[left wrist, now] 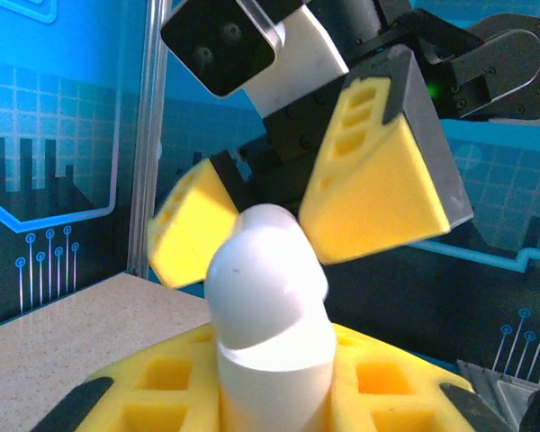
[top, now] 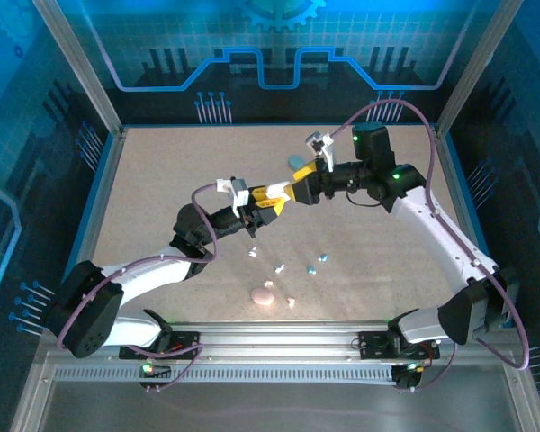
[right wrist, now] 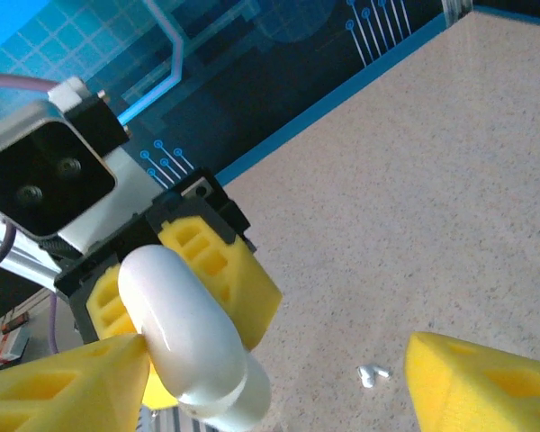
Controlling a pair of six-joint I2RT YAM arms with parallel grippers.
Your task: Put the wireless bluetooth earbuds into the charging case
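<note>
A white charging case is held sideways in mid-air with my left gripper shut on its lower half. Its lid is tilted, slightly ajar from the body. From above, the left gripper meets my right gripper over the table's middle. The right gripper is open and straddles the case's top, with one yellow pad against the lid. Tiny earbuds lie on the table below: white ones and teal ones. A white earbud lies between the right fingers' span.
A pink case lies near the table's front edge beside the earbuds. A teal case sits at the back, under the right arm. Blue walls and metal posts ring the sandy table.
</note>
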